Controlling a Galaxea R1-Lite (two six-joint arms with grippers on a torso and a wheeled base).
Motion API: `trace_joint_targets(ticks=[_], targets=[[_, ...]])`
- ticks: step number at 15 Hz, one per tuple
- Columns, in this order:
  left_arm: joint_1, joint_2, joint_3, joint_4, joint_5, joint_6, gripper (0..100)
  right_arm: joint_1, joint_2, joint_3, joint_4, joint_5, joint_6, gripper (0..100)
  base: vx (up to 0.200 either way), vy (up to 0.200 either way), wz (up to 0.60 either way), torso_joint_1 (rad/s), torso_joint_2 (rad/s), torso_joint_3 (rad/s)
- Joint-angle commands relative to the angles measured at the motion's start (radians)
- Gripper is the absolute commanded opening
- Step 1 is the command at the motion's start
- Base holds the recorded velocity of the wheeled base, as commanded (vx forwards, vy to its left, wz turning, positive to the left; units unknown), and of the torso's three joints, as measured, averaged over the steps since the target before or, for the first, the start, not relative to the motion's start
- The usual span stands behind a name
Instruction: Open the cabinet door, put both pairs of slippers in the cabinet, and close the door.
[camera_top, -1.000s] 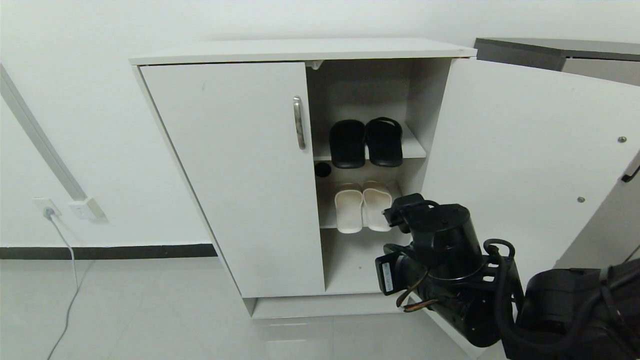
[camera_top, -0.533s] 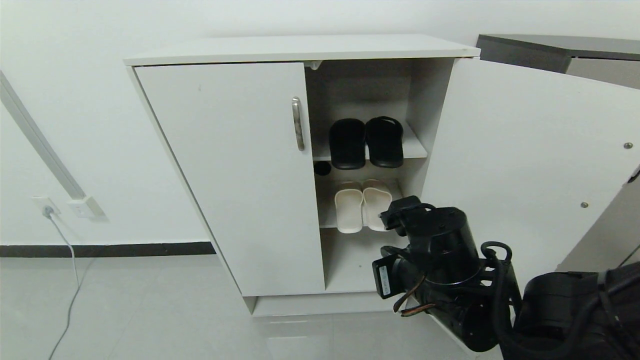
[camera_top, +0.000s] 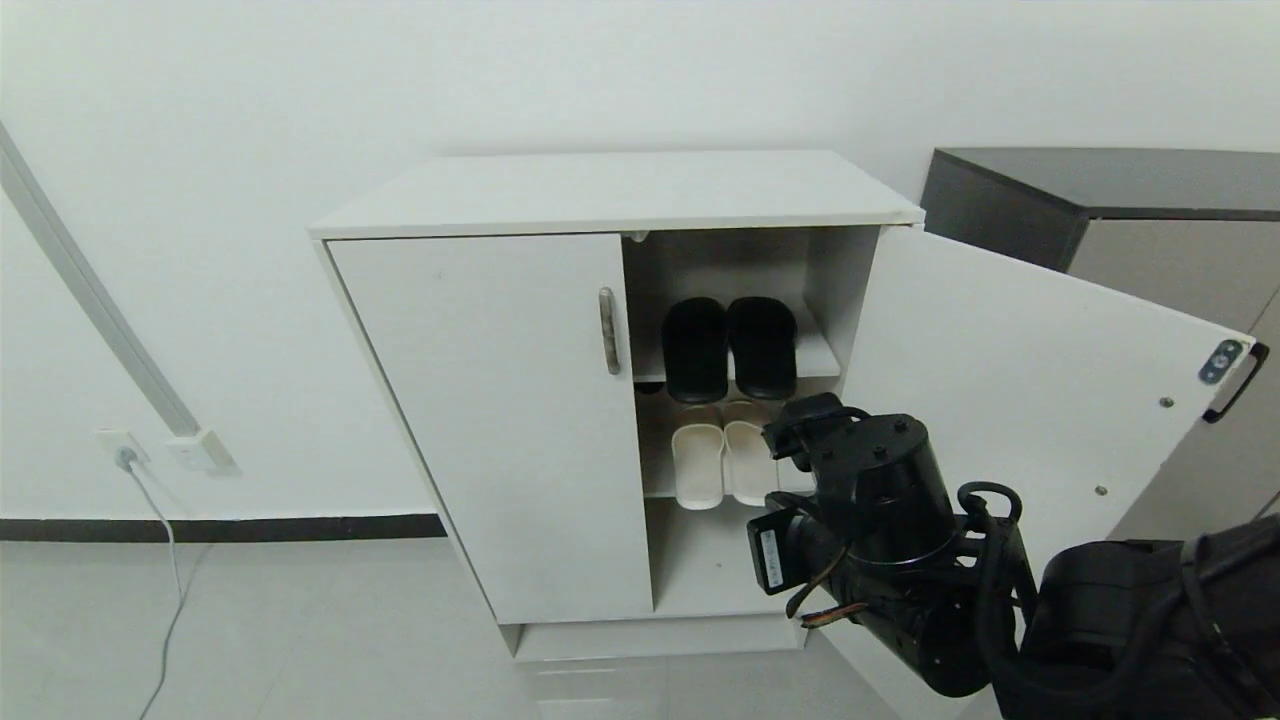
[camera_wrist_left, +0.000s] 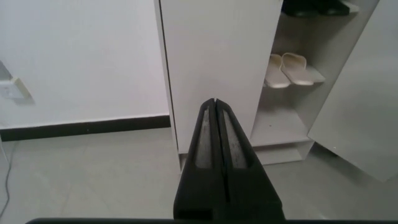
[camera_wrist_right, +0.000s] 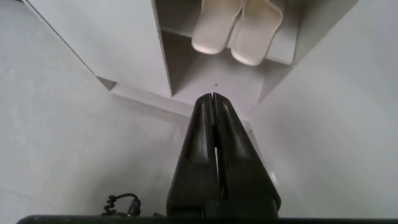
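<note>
The black slippers (camera_top: 728, 347) sit side by side on the upper shelf (camera_top: 818, 358) of the cabinet (camera_top: 620, 190). The white slippers (camera_top: 722, 462) sit on the shelf below. Both pairs lie ahead of the right claw (camera_wrist_right: 213, 98), the white pair nearer to it and the black pair higher up.

That claw is closed on nothing, its fingers pressed together. It is held clear of the cabinet, above the floor (camera_top: 300, 640) and in front of the open compartment; the bottom shelf (camera_wrist_right: 211, 74) lies just beyond its tips.

The right door (camera_top: 1020, 380) stands wide open on the claw's right, its inner face toward the arm (camera_top: 880, 500). The left door (camera_top: 490, 400) is shut, with its handle (camera_top: 608, 330) at the edge next to the opening.

The left claw (camera_wrist_left: 214, 102) — likewise closed and empty — points at the shut door from well back, over the floor.

Far to the left of both claws is a socket (camera_top: 122, 447) on the wall. To their right, behind the open door, stands a dark cabinet (camera_top: 1100, 200).
</note>
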Motion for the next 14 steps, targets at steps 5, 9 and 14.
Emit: trace_joint_targets(ticks=[5,9,14], targets=[[-0.001,0.0,0.0,0.0,0.0,0.0,0,-0.001,0.011,0.001,0.0,-0.004,-0.005,0,0.0,0.0,0.0,0.14,-0.47,-0.329],[-0.001,0.0,0.0,0.0,0.0,0.0,0,-0.001,0.011,0.003,0.0,-0.004,-0.005,0,0.0,0.0,0.0,0.17,-0.49,-0.319],[-0.001,0.0,0.0,0.0,0.0,0.0,0,-0.001,0.011,0.003,0.0,-0.004,-0.005,0,0.0,0.0,0.0,0.198,-0.52,-0.318]])
